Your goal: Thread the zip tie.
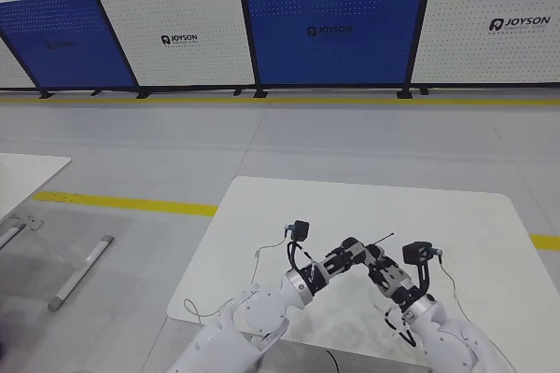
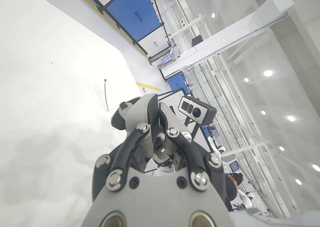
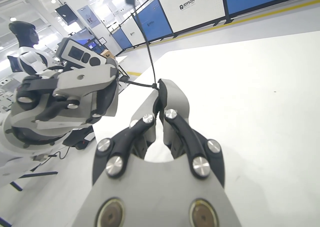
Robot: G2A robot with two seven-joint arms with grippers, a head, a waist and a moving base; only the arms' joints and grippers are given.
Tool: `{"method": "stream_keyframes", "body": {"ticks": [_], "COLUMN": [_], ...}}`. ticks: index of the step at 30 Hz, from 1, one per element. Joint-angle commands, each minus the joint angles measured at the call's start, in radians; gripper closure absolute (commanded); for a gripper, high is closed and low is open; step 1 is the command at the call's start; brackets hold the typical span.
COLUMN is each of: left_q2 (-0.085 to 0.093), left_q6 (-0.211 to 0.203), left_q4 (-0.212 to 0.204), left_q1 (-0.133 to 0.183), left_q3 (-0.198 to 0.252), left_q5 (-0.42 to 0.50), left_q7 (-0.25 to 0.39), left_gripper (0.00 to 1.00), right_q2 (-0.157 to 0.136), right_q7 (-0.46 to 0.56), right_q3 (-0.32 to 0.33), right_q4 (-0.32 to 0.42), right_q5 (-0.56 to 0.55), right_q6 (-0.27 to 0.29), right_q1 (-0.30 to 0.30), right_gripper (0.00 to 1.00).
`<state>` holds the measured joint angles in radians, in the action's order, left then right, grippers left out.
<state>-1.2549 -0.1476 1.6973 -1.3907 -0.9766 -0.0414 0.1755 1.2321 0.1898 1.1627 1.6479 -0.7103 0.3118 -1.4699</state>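
Right wrist: zip tie (image 3: 151, 61) seemingly threaded.

zip tie (image 3: 150, 60): between left tool (image 2: 158, 104) and right tool (image 3: 159, 86) | over table (image 3: 250, 93)

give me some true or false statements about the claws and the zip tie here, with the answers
1. The right claw is shut on the zip tie. True.
2. The zip tie is white. False: it is black.
3. The zip tie lies loose on the table. False: it is held up above the white table, with one stretch rising from the right claw and another running across to the left claw.
4. The two claws are close together, tip towards tip. True.
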Motion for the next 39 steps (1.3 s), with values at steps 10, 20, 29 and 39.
{"method": "stream_keyframes", "body": {"ticks": [10, 20, 29, 39], "left_q2": [0.002, -0.001, -0.003, -0.004], "left_q6": [0.001, 0.015, 0.016, 0.019], "left_q4": [0.017, -0.001, -0.008, -0.013], "left_q1": [-0.009, -0.001, 0.002, 0.005], "left_q3": [-0.001, -0.004, 0.004, 0.011], "left_q5": [-0.016, -0.031, -0.035, -0.044], "left_q7": [-0.007, -0.045, -0.043, -0.037], "left_gripper": [1.00, 1.00, 1.00, 1.00], "right_q2": [-0.001, -0.003, -0.005, -0.004], "right_q7": [0.009, 0.017, 0.002, -0.006], "right_q3": [-0.001, 0.013, 0.026, 0.030], "right_q4": [-0.004, -0.004, 0.006, 0.005], "right_q5": [-0.011, 0.013, 0.027, 0.042], "right_q6": [-0.001, 0.008, 0.013, 0.011], "right_q1": [0.001, -0.004, -0.010, -0.008], "right_gripper": [1.00, 0.67, 0.76, 0.84]}}
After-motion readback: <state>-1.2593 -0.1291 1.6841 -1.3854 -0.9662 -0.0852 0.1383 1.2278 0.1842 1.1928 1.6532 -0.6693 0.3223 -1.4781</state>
